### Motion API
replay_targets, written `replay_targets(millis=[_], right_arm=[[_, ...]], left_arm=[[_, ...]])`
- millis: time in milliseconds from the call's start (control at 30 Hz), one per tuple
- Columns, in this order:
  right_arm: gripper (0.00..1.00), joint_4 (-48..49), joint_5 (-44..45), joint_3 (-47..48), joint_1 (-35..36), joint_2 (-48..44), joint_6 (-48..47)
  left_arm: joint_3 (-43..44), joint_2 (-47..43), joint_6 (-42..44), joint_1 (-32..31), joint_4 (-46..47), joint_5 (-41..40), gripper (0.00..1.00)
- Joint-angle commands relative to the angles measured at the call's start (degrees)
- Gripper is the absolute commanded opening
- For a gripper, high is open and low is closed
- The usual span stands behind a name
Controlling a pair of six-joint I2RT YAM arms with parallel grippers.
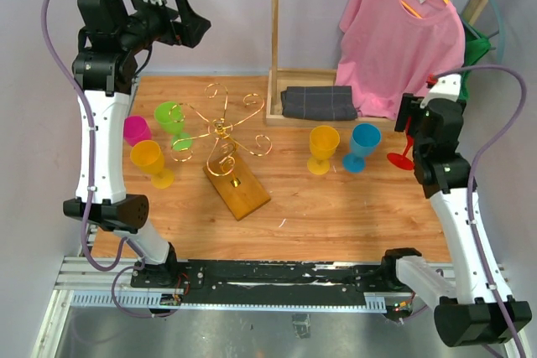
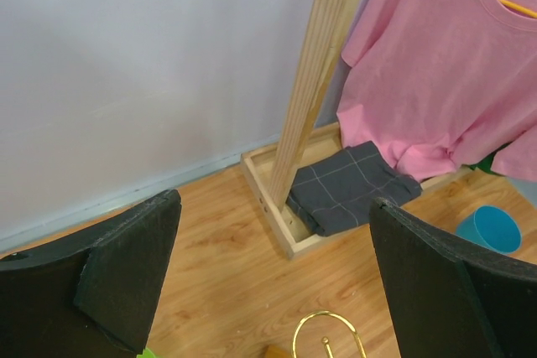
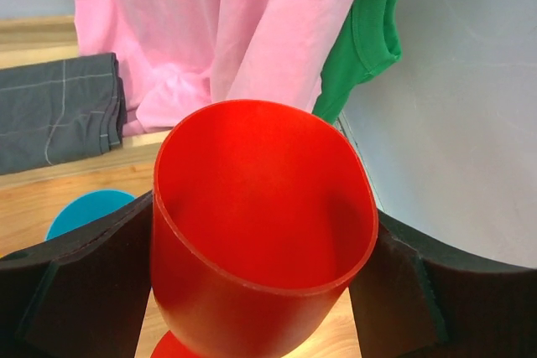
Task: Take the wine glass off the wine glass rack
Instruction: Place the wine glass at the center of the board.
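The wine glass rack (image 1: 221, 130), gold wire curls on a wooden base (image 1: 238, 184), stands mid-table. My right gripper (image 1: 413, 130) at the table's right side is shut on a red wine glass (image 3: 260, 215), a finger (image 3: 80, 282) on each side of its bowl. The glass is tilted, and its red foot (image 1: 401, 158) is low over the table. A green wine glass (image 1: 171, 116) sits against the rack's left arms; I cannot tell whether it hangs on one. My left gripper (image 1: 191, 27) is raised high at the back left, open and empty (image 2: 277, 266), with a gold loop (image 2: 327, 334) below it.
On the left stand a pink glass (image 1: 136, 130) and a yellow glass (image 1: 149, 159). Right of the rack are another yellow glass (image 1: 323, 147) and a blue glass (image 1: 364, 145). At the back, a wooden clothes stand (image 1: 274, 31) holds a folded grey cloth (image 1: 319, 103) and a pink shirt (image 1: 403, 35).
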Motion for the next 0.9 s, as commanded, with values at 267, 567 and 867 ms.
replay_targets(millis=[267, 567, 867], right_arm=[[0.65, 22.7, 20.7, -16.3, 9.0, -4.2, -8.0], [0.65, 36.9, 25.9, -27.2, 10.9, -2.2, -7.0], [0.65, 46.5, 26.8, -31.2, 10.9, 4.2, -5.4]], left_arm=[[-0.7, -1.2, -0.1, 0.0, -0.3, 1.6, 0.99], [-0.3, 0.2, -1.1, 0.0, -2.3, 2.1, 0.99], [0.7, 0.9, -1.2, 0.0, -2.7, 3.5, 0.99]])
